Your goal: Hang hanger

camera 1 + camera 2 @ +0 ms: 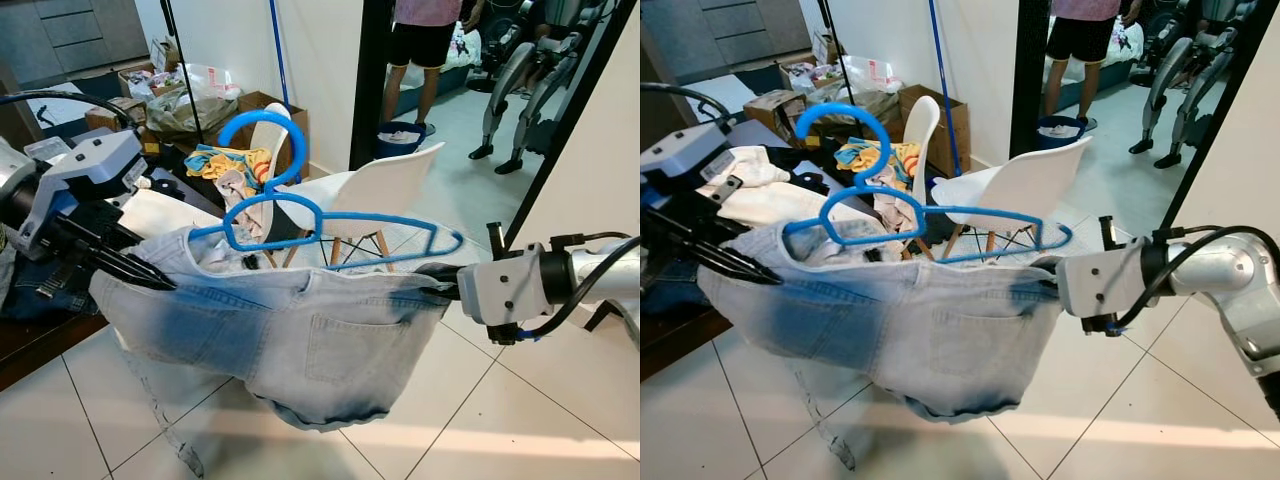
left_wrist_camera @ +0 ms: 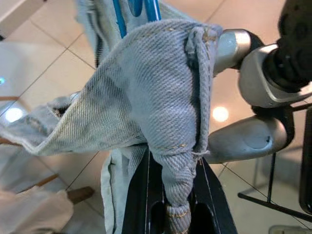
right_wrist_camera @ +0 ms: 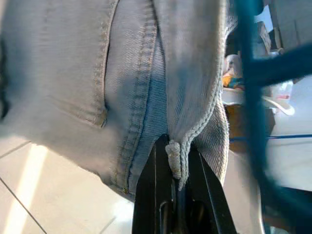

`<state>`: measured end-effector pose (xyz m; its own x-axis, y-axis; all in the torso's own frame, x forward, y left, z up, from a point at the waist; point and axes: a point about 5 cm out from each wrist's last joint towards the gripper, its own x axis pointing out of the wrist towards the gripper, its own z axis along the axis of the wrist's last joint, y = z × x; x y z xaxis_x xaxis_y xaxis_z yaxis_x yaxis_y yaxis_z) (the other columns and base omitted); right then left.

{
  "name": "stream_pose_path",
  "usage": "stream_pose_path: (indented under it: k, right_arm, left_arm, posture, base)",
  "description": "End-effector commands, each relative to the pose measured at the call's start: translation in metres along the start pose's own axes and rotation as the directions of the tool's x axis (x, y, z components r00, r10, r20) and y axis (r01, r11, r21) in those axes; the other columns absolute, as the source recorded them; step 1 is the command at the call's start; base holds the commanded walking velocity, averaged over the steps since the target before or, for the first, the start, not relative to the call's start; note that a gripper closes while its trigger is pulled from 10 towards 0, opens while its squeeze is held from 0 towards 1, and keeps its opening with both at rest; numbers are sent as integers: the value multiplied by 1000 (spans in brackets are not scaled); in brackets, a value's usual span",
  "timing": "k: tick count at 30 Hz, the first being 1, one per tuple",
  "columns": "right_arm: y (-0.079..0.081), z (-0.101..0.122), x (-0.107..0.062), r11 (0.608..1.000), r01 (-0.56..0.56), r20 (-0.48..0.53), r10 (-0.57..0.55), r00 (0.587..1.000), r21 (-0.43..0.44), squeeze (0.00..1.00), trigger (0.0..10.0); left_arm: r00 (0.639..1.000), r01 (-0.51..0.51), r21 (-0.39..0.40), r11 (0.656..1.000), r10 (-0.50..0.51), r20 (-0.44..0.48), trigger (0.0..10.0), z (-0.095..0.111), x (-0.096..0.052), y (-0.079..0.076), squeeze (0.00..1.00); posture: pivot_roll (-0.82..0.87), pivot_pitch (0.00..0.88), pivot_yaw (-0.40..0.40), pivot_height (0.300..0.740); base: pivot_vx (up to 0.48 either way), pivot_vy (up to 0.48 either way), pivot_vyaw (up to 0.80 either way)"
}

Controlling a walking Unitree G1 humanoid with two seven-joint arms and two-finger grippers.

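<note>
A pair of light blue denim shorts (image 1: pixel 290 335) hangs stretched between my two grippers above the tiled floor. A blue plastic hanger (image 1: pixel 300 215) sits with only its left end inside the waistband, its hook (image 1: pixel 262 130) sticking up. My left gripper (image 1: pixel 160 280) is shut on the left end of the waistband, where a rolled fold of denim (image 2: pixel 178 195) sits between the black fingers (image 2: pixel 139 204). My right gripper (image 1: pixel 435 285) is shut on the right end of the waistband; the seam edge (image 3: pixel 174 161) is pinched between its fingers (image 3: pixel 151 200).
A white chair (image 1: pixel 375 195) stands just behind the shorts. Cardboard boxes (image 1: pixel 265 110) and piled clothes (image 1: pixel 225 165) fill the back left. A dark table (image 1: pixel 40 330) is at my left. A person's legs (image 1: pixel 415 60) and another robot (image 1: pixel 530 80) stand beyond a black doorframe.
</note>
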<state>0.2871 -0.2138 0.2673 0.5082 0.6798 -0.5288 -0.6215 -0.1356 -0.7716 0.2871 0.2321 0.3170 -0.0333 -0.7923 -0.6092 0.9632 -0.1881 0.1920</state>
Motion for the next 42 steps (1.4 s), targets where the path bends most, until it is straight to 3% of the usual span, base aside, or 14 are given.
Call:
stream_pose_path:
  k: [1, 7, 21, 42]
  right_arm:
    - [-7, -2, -7, 999, 40, -23, -40, 999, -8, 0, 0]
    - [-14, -3, -13, 998, 67, -55, -68, 996, -17, 0, 0]
    - [-15, 3, -18, 999, 53, -26, -54, 998, -12, 0, 0]
    - [-32, 10, -34, 993, 114, -13, -114, 993, -23, 0, 0]
  left_arm:
    - [1000, 16, -35, 999, -16, -16, 10000, -4, -10, -9, 0]
    - [1000, 10, -40, 999, -11, -10, 10000, -7, -10, -8, 0]
    - [998, -59, -13, 998, 59, -25, 10000, -11, -18, 0, 0]
    - [998, -30, -52, 998, 27, -51, 10000, -24, -12, -6, 0]
  posture:
    - [-18, 43, 12, 740]
    - [-21, 42, 12, 740]
    - [-25, 36, 16, 740]
    - [-28, 41, 18, 740]
  base:
    - [0, 0, 0]
    - [0, 0, 0]
    - [0, 0, 0]
    - [0, 0, 0]
